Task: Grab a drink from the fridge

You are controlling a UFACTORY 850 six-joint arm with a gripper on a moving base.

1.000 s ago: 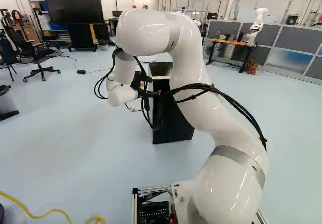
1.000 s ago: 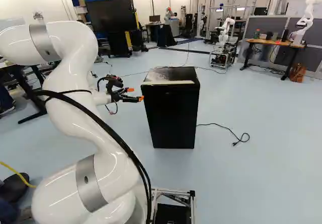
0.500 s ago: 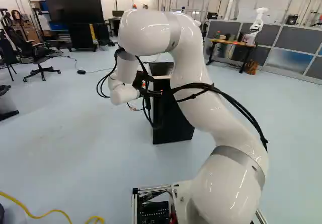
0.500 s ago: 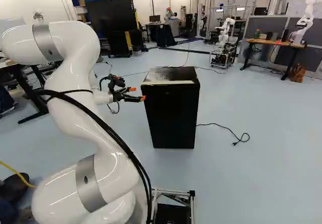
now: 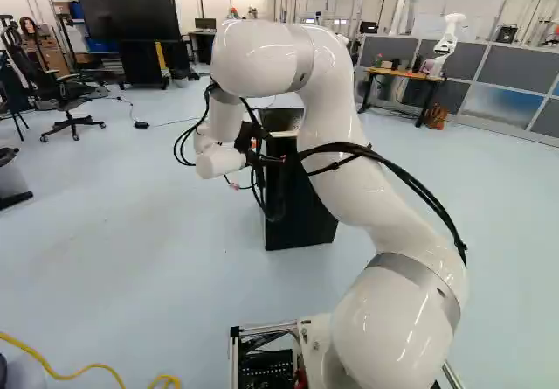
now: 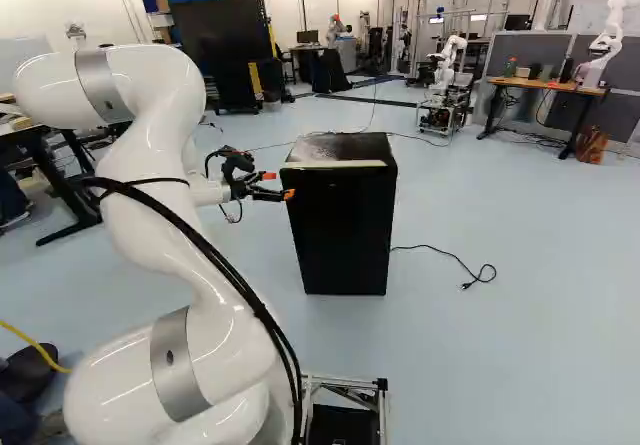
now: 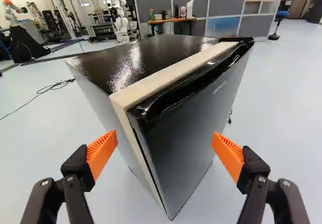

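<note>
The fridge (image 7: pixel 181 148) is a low box with a glossy black top (image 7: pixel 146 58) that mirrors the light, a black door (image 7: pixel 191 128), and a pale strip (image 7: pixel 171 75) along the front edge of the top and down the side. A dark lip (image 7: pixel 196 80) runs along the door's upper edge. The door is closed. The fridge stands upright on the floor, ahead of the jaws, its near corner pointing between them, door angled towards one jaw and side wall towards the other.
</note>
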